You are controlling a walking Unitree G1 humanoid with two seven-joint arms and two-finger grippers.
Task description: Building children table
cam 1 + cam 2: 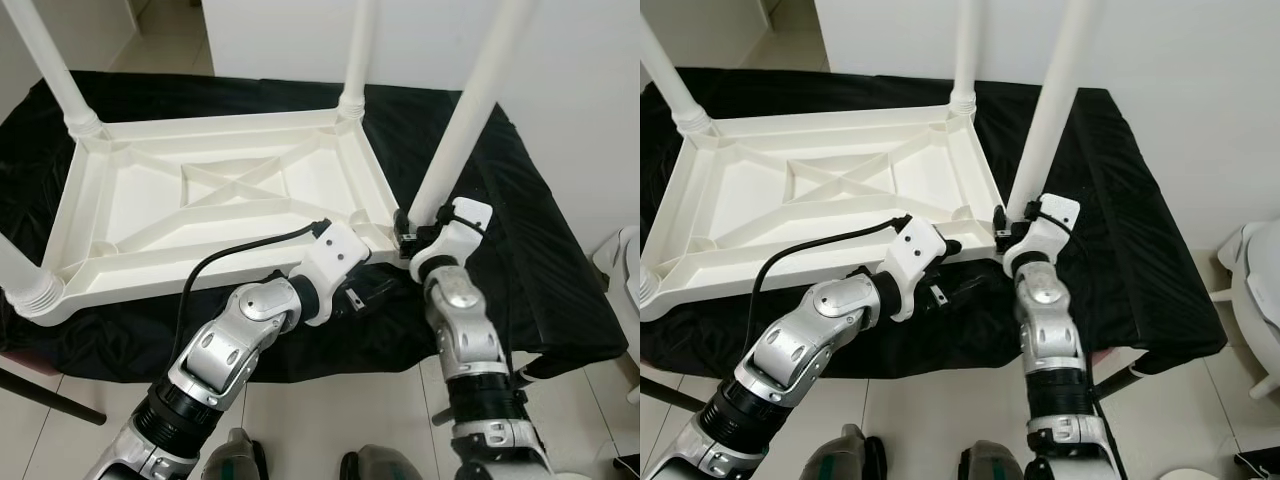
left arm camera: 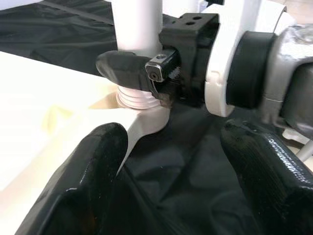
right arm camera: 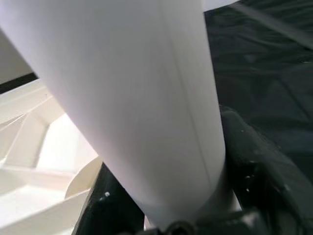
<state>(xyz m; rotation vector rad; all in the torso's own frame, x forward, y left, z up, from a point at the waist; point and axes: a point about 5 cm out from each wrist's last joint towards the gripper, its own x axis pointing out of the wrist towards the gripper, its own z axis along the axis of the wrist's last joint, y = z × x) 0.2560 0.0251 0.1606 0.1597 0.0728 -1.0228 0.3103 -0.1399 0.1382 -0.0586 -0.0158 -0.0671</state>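
The white children's table (image 1: 220,200) lies upside down on the black-draped worktop (image 1: 540,270), giving access to its leg sockets; right claw (image 2: 146,73) clamped on the near-right leg (image 1: 470,120) just above its threaded base, apparently seating it; left claw (image 2: 171,171), fingers apart, waits near that corner.

No text, label, brand or number can be read anywhere — not on any surface.
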